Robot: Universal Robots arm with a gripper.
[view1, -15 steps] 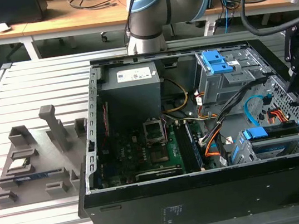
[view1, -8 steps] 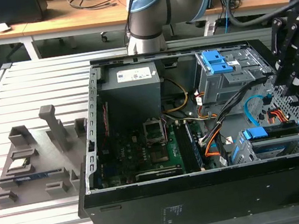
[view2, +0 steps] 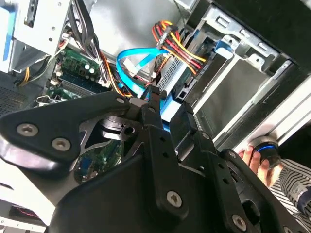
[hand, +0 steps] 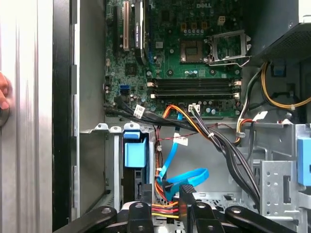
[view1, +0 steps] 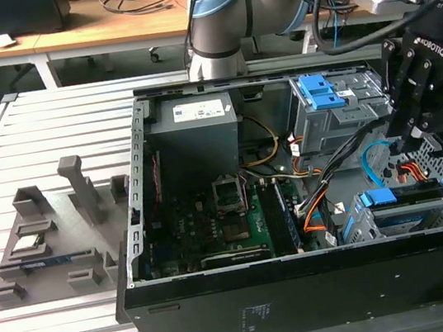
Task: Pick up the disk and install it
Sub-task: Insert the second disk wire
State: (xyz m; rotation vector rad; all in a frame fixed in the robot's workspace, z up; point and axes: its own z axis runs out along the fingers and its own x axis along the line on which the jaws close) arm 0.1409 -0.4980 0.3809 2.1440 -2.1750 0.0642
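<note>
Black metal of the computer case [view1: 307, 295] sits closest to us in the exterior view, its open side facing up on the slatted grey table [view1: 40, 126]. Just behind that front wall, toward the exterior view's right, we see the disk [view1: 401, 196] sitting in the lower drive cage, its blue frame and silver body edge-on among orange and blue cables. Right above it hangs the gripper [view1: 408, 140], its black fingers [view2: 154, 104] a little apart with nothing between them; in the second wrist view their tips point at the disk's connector end, where a red-and-yellow cable bundle [view2: 177, 46] plugs in. Farther in, we find the green motherboard [view1: 214, 225], then the grey power supply [view1: 195, 128] and an upper drive cage with a blue caddy [view1: 319, 93]. On the exterior view's left, a grey fixture [view1: 48, 234] rests on the table. A person's hand [view2: 255, 158] rests by the case's outer edge.
</note>
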